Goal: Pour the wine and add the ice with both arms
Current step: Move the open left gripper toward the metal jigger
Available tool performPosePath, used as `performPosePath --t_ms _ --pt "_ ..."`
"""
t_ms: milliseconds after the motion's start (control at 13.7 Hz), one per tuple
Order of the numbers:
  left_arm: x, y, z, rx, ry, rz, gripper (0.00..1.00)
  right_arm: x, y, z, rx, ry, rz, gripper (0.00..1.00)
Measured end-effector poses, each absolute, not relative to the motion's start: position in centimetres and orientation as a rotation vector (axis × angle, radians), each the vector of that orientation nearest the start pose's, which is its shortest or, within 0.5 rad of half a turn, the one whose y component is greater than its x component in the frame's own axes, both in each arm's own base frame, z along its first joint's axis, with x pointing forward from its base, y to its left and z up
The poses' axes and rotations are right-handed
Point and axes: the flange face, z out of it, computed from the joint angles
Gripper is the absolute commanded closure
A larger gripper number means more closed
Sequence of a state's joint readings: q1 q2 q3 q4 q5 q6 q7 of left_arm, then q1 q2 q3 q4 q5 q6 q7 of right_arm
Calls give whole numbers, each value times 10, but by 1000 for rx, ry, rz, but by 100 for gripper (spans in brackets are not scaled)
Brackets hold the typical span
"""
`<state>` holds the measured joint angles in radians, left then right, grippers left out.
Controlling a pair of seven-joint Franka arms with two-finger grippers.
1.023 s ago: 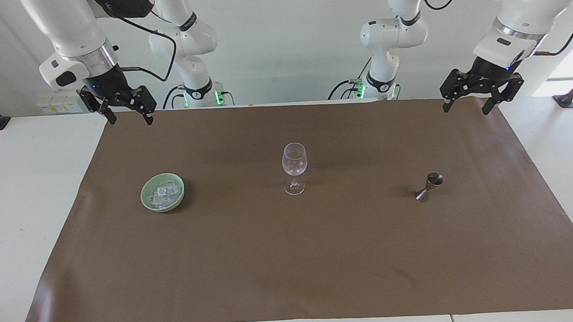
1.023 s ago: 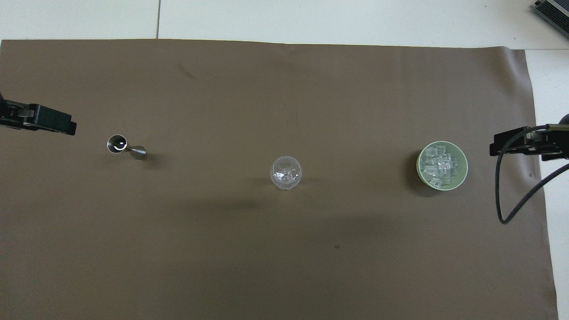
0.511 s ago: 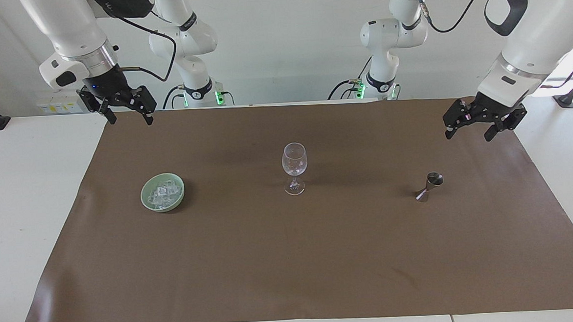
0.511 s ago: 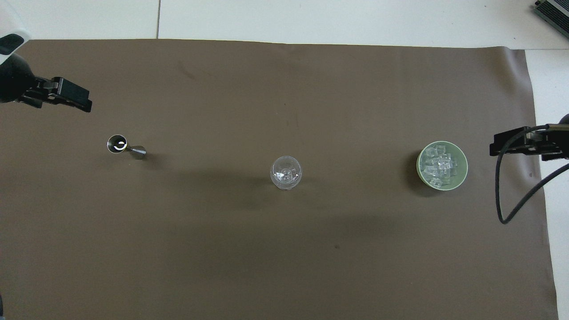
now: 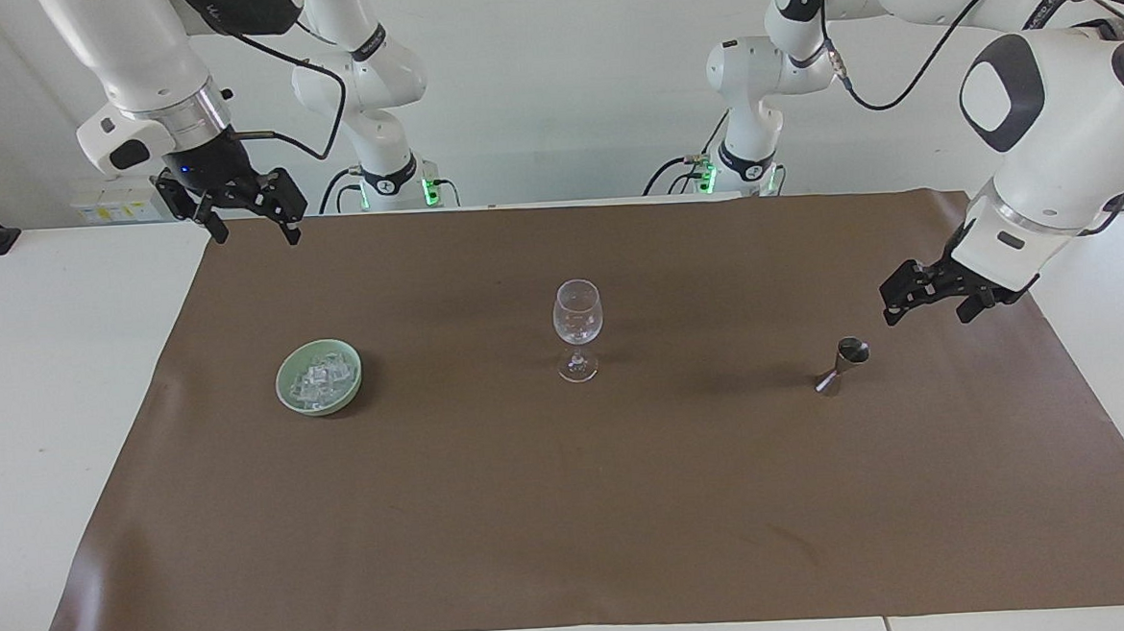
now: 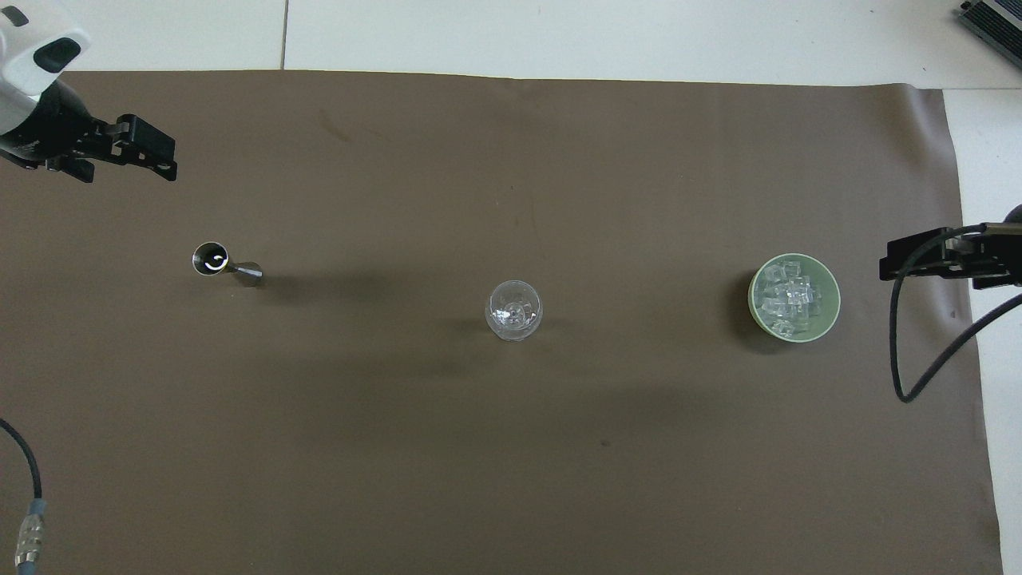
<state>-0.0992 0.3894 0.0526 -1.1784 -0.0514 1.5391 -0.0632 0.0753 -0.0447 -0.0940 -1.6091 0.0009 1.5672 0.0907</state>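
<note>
Looking across the table from the facing camera, my left gripper (image 5: 927, 298) hangs with its fingers spread and nothing in them, just beside the steel jigger (image 5: 843, 364) at my left arm's end of the brown mat (image 5: 573, 526). My right gripper (image 5: 247, 217) waits, also spread and bare, over the mat's edge by the robots. The wine glass (image 5: 577, 329) stands upright mid-mat, and the ice (image 5: 320, 382) lies heaped in the pale green bowl (image 5: 292, 387) toward my right arm's end.

From overhead, my left gripper (image 6: 132, 152) is apart from the jigger (image 6: 223, 263), and my right gripper (image 6: 918, 259) sits beside the bowl (image 6: 830, 291).

I judge the jigger light, stiff and slick, best pinched at its narrow waist. The cubes (image 6: 786, 299) look small and slippery: take one squarely. The glass (image 6: 513, 310) is fragile and tips easily.
</note>
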Motion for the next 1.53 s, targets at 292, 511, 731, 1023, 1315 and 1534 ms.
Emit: performPosePath --t_ms 292,511,731,1023,1315,1534 --pt "667 -50 559 -3184 -354 63 0 540 -11 630 -3132 171 -4 0" --pt "672 -52 537 -3178 -619 104 0 540 -11 630 -3132 171 -4 0" --pt "675 -50 523 -3154 -949 165 0 540 -11 630 -3132 171 -4 0" --pt "681 -36 504 -3053 -1416 287 0 540 -11 630 -3132 171 -4 0" --pt "687 -4 480 -2928 -1715 372 0 540 -11 630 -3132 171 -4 0" --pt "689 15 465 -2882 -1914 429 0 540 -11 630 -3132 171 -4 0"
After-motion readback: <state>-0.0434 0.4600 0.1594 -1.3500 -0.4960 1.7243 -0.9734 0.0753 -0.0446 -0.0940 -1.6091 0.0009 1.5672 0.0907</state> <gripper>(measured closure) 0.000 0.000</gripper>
